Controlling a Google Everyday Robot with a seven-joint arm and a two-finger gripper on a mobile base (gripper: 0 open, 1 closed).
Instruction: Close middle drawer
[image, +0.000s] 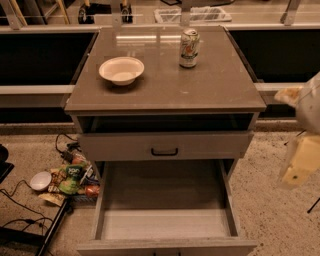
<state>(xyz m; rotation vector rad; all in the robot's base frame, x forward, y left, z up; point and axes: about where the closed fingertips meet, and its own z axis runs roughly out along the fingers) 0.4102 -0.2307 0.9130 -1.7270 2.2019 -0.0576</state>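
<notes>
The middle drawer (165, 222) is pulled far out of the grey-washed cabinet, and its long tray is empty. Its low front panel (165, 246) lies at the bottom edge of the view. Above it is the uppermost drawer front (210, 146) with a dark handle, and a dark gap shows over that front. My gripper (298, 167) is a blurred white and yellow shape at the right edge. It hangs beside the cabinet's right side, apart from the drawer and level with the uppermost drawer front.
On the cabinet top (165, 90) stand a white bowl (121, 70) and a drink can (189, 47). Snack packets (72, 177), a small white bowl (40, 181) and cables (20, 220) lie on the floor to the left.
</notes>
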